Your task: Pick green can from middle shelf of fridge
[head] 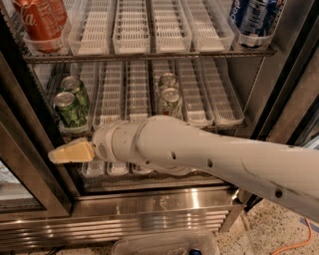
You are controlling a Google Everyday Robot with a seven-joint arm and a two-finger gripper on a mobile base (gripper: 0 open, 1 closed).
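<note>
The fridge stands open in front of me. Two green cans stand one behind the other in the leftmost lane of the middle shelf: the front green can and the one behind it. My gripper, with tan fingers on a white arm, points left. It hangs just below and in front of the front green can, outside the shelf edge, and holds nothing that I can see.
Two pale cans stand mid-shelf. Red cola cans are on the top shelf at left and blue cans at right. Tray ends show on the bottom shelf under the arm. A dark door frame stands at left. A clear bin lies at the bottom.
</note>
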